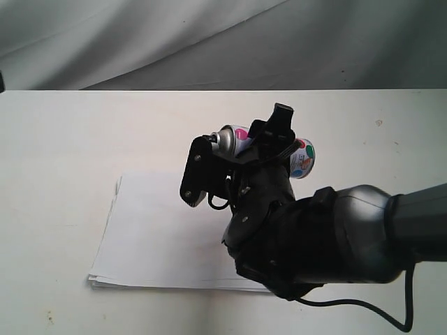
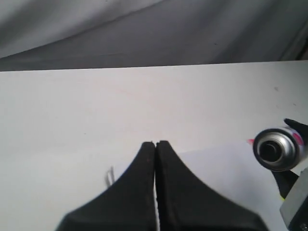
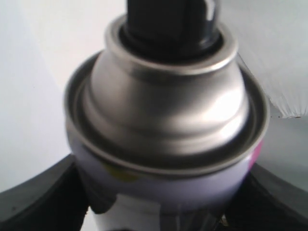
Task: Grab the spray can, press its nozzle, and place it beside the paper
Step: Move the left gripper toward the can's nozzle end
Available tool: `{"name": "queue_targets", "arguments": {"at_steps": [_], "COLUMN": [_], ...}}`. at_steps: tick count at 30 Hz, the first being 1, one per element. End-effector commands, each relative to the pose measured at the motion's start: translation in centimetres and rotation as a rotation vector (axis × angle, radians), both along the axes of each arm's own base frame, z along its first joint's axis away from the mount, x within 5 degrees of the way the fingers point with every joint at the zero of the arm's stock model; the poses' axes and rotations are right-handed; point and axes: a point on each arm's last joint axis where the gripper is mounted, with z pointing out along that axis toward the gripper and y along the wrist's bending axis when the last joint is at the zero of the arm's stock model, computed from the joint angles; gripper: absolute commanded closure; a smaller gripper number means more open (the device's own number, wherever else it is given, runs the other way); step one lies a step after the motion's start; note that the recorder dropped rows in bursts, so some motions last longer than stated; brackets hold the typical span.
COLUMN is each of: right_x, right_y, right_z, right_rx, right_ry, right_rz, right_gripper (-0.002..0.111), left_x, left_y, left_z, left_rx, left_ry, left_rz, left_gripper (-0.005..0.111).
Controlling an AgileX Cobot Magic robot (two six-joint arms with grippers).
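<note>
The spray can (image 1: 236, 139) hangs tilted on its side above the paper (image 1: 160, 230), silver dome to the left and dotted label (image 1: 302, 158) to the right. My right gripper (image 1: 241, 143) is shut on its body. In the right wrist view the dome (image 3: 163, 101) fills the picture, a black nozzle (image 3: 168, 19) on top, with the right gripper (image 3: 163, 192) clamped on the white body. In the left wrist view the left gripper (image 2: 155, 144) is shut with nothing in it, off to the left of the paper (image 2: 226, 168). The can's top (image 2: 275, 149) faces it from some way off. The exterior view does not show the left gripper.
The white table (image 1: 70, 139) runs back to a grey cloth backdrop (image 1: 209, 42). The right arm's bulky wrist (image 1: 328, 237) and its cable (image 1: 363, 306) cover the paper's right part and the front right of the table.
</note>
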Motion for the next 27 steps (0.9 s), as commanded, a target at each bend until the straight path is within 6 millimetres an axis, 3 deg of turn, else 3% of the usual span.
{"name": "queue_targets", "arguments": {"at_steps": [1, 3, 8, 14, 24, 27], "right_x": [0.2, 0.2, 0.2, 0.2, 0.2, 0.2], "right_y": [0.0, 0.0, 0.0, 0.0, 0.0, 0.0], "right_z": [1.0, 1.0, 1.0, 1.0, 1.0, 1.0], "right_rx": [-0.027, -0.027, -0.027, -0.027, -0.027, -0.027], "right_ry": [-0.058, -0.058, -0.058, -0.058, -0.058, -0.058], "right_rz": [-0.003, -0.003, -0.003, -0.003, -0.003, -0.003], "right_gripper": [0.108, 0.108, 0.108, 0.108, 0.108, 0.108], "left_x": [3.2, 5.7, 9.3, 10.1, 11.2, 11.7], "left_y": [-0.9, -1.3, -2.8, -4.7, -4.8, -4.8], "left_z": [-0.4, -2.3, -6.6, -7.9, -10.5, -11.3], "left_rx": [-0.009, 0.013, -0.036, -0.035, -0.031, -0.122], "left_ry": [0.054, 0.087, 0.101, -0.127, -0.104, -0.046], "left_rz": [-0.125, -0.203, -0.432, -0.762, -0.812, -0.758], "left_gripper": [0.107, 0.107, 0.107, 0.107, 0.107, 0.107]}}
